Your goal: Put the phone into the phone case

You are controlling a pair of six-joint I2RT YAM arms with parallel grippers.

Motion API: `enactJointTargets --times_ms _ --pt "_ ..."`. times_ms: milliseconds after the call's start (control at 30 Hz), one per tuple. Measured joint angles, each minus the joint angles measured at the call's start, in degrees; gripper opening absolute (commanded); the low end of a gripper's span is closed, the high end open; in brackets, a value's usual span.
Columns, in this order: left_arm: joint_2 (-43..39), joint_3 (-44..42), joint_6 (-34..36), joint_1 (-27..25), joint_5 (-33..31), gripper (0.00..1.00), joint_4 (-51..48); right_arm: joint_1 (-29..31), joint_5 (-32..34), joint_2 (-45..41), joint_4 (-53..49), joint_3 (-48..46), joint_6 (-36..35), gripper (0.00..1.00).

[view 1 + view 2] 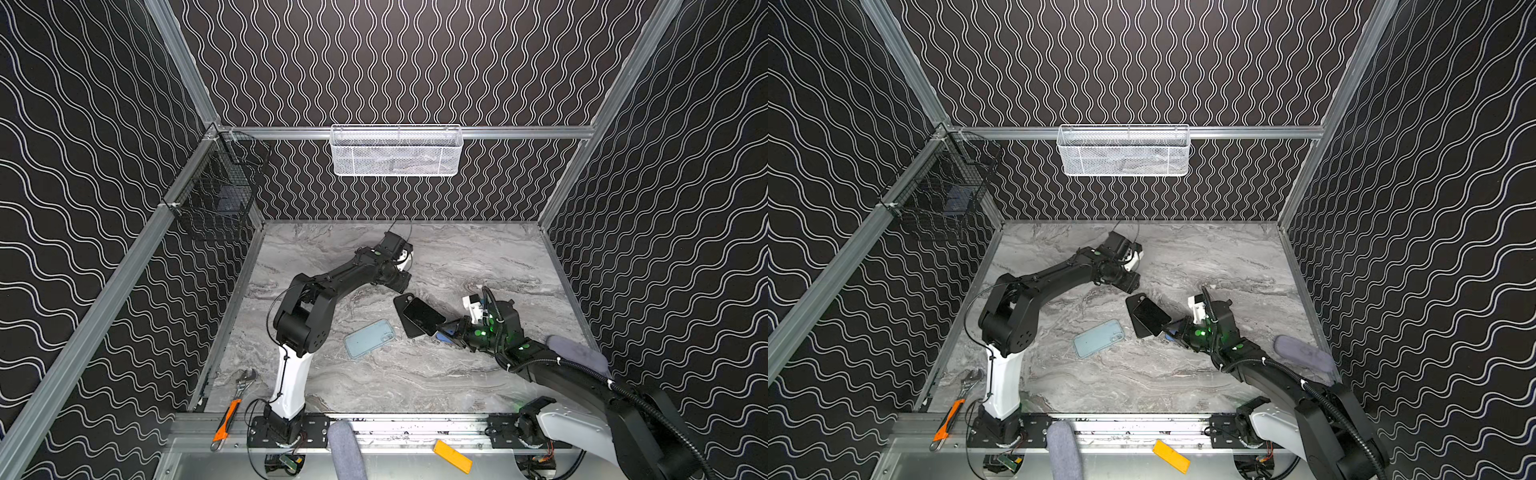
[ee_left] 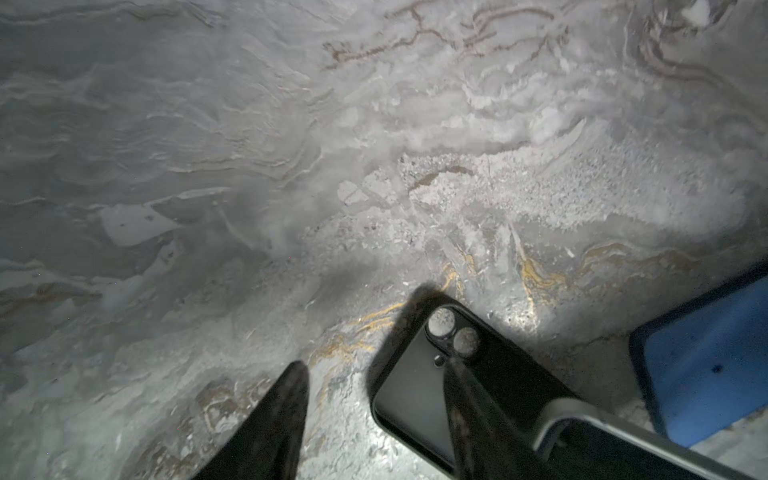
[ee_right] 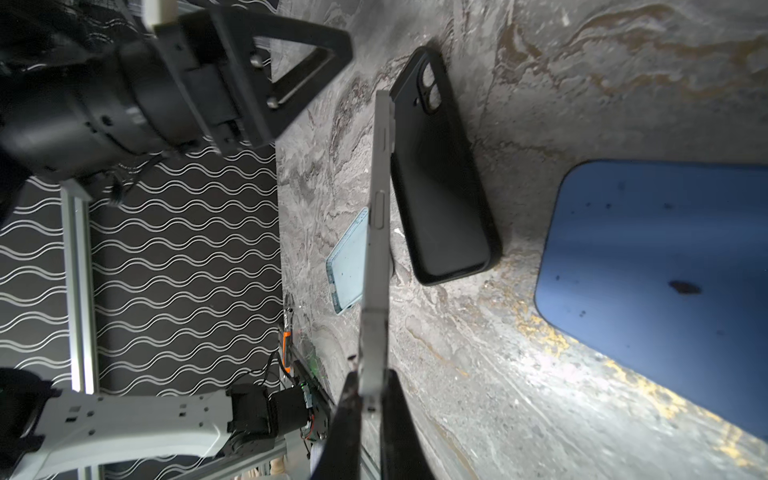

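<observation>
The left gripper (image 2: 374,365) hangs with jaws apart above and just short of the black phone case (image 3: 444,187), which lies flat on the marbled table (image 1: 457,257). Above it the phone (image 3: 378,208) hangs tilted, pinched at its end by the right gripper (image 3: 372,378). It looks rigid, slick and likely fragile, so grip its edges. Patterned walls (image 1: 415,62) stand well clear.

Hung on the back rail, a white mesh basket (image 1: 395,151); on the left rail, a black wire basket (image 1: 216,191) with something dark inside, too dim to tell. Lying flat on the grey marbled tabletop (image 1: 415,386), a pale blue case (image 1: 369,338), apart from a dark blue flat thing (image 3: 665,270). At the near left corner, an adjustable wrench (image 1: 246,381) just beside an orange-handled knife (image 1: 226,419). On the front ledge, a grey padded roll (image 1: 345,449) and an orange flat strip (image 1: 452,456). By the right edge, a grey pad (image 1: 575,353). All round, black walls with white wavy lines (image 1: 395,62)
</observation>
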Motion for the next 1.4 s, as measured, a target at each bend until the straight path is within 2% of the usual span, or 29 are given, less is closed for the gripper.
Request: enactJointTargets --times_ms 200,533,633,767,833,1133,1400 --pt "2.12 0.68 3.23 -0.24 -1.22 0.55 -1.66 -1.33 -0.48 -2.8 -2.84 -0.7 -1.05 0.0" --pt "6.67 3.45 5.68 -1.29 -2.36 0.44 -4.31 -2.12 -1.05 -5.03 -4.37 -1.62 -1.09 0.0" --pt "7.56 4.63 5.73 -1.84 -2.54 0.36 -4.72 -2.36 -1.05 -5.73 -4.44 -1.86 -1.09 0.0" --pt "8.46 5.7 5.49 -2.25 -2.43 0.18 -4.79 -2.75 -1.22 -6.56 -4.83 -2.12 -1.09 0.0" --pt "8.41 5.44 5.22 -2.43 -2.82 0.14 -4.57 -3.02 -1.29 -6.88 -5.11 -2.16 -1.16 0.0" --pt "4.87 -1.31 -3.67 -2.38 -5.31 0.1 -0.22 -5.77 -3.06 -7.32 -6.08 -2.82 -2.49 0.0" --pt "0.13 -7.17 -12.92 -2.34 -9.7 0.1 -3.54 -9.2 -7.32 -5.01 -6.32 -1.75 -5.35 0.0"
